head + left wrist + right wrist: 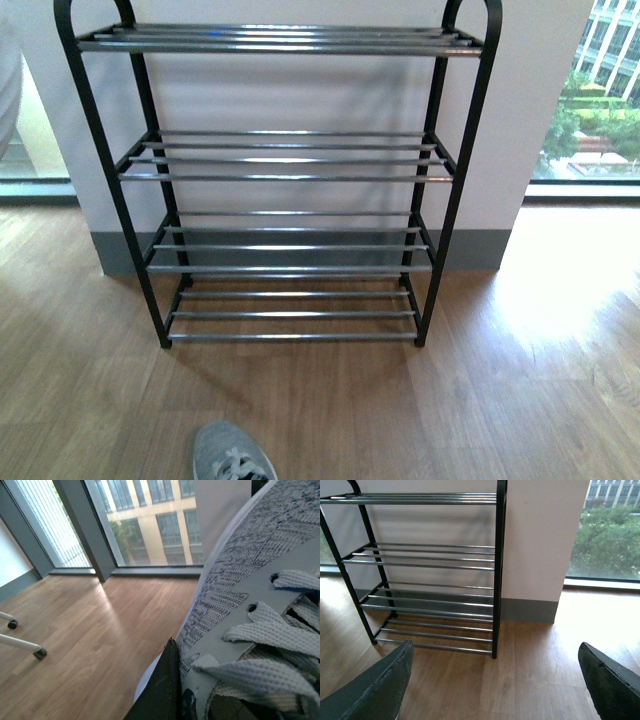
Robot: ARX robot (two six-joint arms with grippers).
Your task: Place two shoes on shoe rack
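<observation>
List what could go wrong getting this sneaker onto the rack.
1. Only one dark finger of the left claw shows, pressed against the grey knit sneaker near its laces. The hold may be shallow, so the shoe could slip.
2. The shoe rack tiers are spaced chrome bars. A tilted sole might catch or dip between them.
3. The right claw is open and empty, so it cannot steady the shoe.

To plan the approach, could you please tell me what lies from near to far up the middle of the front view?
grey sneaker → wooden floor → shoe rack → white wall behind it.
</observation>
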